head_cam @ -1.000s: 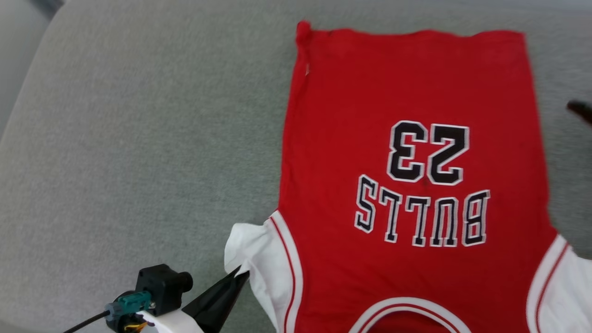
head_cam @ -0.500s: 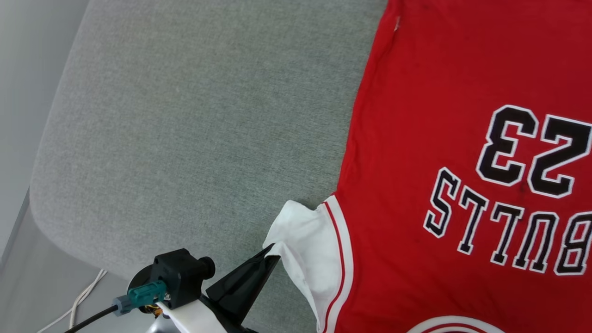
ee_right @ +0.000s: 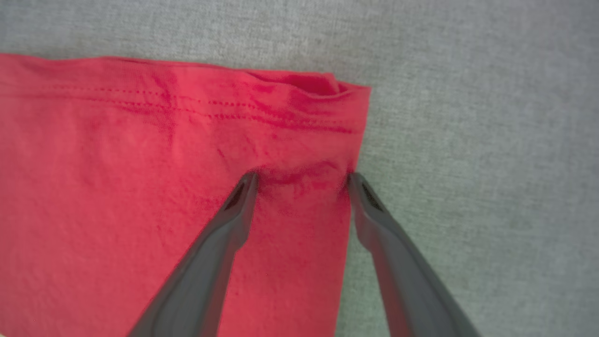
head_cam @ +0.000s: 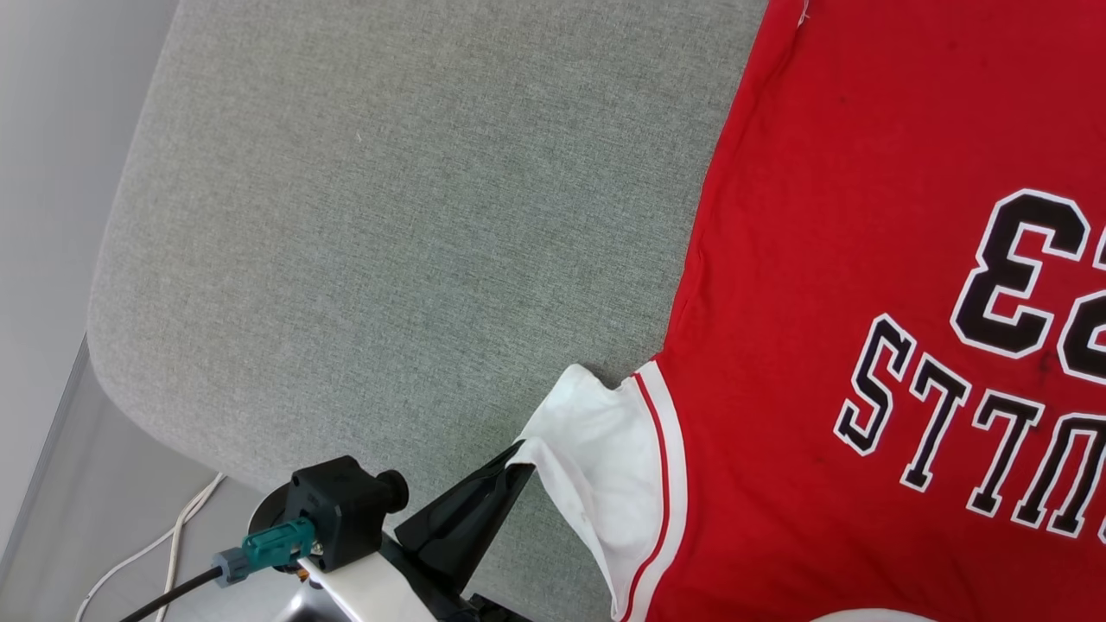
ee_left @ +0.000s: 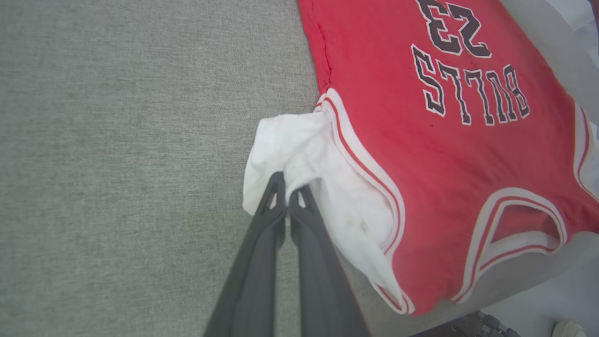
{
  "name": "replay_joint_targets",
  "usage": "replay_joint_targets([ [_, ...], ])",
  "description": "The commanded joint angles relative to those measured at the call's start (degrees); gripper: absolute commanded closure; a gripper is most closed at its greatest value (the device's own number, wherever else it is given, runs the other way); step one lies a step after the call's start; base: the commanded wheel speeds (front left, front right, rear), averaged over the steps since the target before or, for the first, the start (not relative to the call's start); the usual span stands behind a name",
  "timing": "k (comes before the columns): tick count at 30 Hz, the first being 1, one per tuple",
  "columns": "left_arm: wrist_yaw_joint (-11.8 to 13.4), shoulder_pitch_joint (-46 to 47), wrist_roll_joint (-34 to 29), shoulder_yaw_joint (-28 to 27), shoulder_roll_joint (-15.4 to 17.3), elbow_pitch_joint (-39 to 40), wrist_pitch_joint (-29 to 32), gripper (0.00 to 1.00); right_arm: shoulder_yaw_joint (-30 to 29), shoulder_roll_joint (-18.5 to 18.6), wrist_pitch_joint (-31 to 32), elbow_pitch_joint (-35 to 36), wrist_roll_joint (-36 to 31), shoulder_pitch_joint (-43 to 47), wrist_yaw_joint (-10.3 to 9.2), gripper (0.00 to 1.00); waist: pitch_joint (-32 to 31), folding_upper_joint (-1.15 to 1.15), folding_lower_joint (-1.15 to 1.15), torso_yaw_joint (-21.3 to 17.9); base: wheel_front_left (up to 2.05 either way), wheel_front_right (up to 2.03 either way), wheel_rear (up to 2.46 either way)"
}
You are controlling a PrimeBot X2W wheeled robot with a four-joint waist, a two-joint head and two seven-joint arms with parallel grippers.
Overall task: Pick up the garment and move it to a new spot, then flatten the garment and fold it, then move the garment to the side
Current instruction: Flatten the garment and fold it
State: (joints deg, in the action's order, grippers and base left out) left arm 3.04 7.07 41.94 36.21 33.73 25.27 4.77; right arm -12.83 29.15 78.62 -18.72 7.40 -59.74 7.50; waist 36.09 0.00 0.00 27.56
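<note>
In the head view, a grey fabric cushion (head_cam: 389,259) with a rounded corner served as the work surface. Beyond its edge, at the lower left, a pale floor (head_cam: 43,518) with a white cable (head_cam: 164,544) on it was visible. The garment (head_cam: 864,259) was spread flat on the right part of the cushion, with black-and-white letters facing up. Its white sleeve (head_cam: 596,441) was drawn out toward the left gripper (head_cam: 521,447), whose dark fingers were pressed together on the sleeve's edge. The arm came in from the bottom edge and was pointed up and to the right.

In the left wrist view, the cushion (ee_left: 117,164) was shown on the left and the garment (ee_left: 444,140) on the right, near the cushion's edge. The left gripper (ee_left: 288,185) was clamped on a bunched fold of the white sleeve (ee_left: 299,145), the two fingers almost touching.

In the right wrist view, a red corner of the garment (ee_right: 117,187) with its stitched hem (ee_right: 210,100) was laid on the cushion (ee_right: 491,117). The right gripper (ee_right: 302,180) was held with its fingers wide apart, one tip on the red cloth and the other at the cloth's side edge. Small wrinkles were seen between them.
</note>
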Motion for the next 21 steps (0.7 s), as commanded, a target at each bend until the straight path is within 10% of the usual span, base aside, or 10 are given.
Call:
replay_joint_targets([
  [1, -0.2, 0.5, 0.1, -0.3, -0.1, -0.2, -0.4, 1.00, 0.0, -1.2, 1.1, -1.3, 0.2, 3.0, -0.02, 0.00, 0.3, 0.00, 0.00, 0.2, 0.00, 0.00, 0.00],
  [2, -0.2, 0.5, 0.1, -0.4, -0.1, -0.3, -0.5, 1.00, 0.0, -1.4, 1.2, -1.2, 0.3, 3.5, -0.02, 0.00, 0.4, 0.00, 0.00, 0.2, 0.00, 0.00, 0.00],
  [5, -0.2, 0.8, -0.3, -0.5, 0.1, -0.3, -0.8, 1.00, -0.6, -2.1, 2.1, -1.1, 0.8, 4.5, -0.02, 0.90, 0.4, 0.00, 0.00, 0.3, 0.00, 0.00, 0.00],
  [6, -0.2, 0.8, -0.3, -0.5, -0.1, -0.2, -1.1, 1.00, -0.6, -2.1, 2.5, -1.0, 0.9, 4.8, -0.02, 1.00, 0.4, 0.00, 0.00, 0.3, 0.00, 0.00, 0.00],
  [21, 0.5, -0.1, 0.4, -0.9, -0.6, -2.0, -2.5, 1.00, -1.5, -0.7, 1.4, 0.7, 2.4, 9.0, -0.02, 1.00, -4.7, 0.00, 0.00, -2.9, 0.00, 0.00, 0.00],
])
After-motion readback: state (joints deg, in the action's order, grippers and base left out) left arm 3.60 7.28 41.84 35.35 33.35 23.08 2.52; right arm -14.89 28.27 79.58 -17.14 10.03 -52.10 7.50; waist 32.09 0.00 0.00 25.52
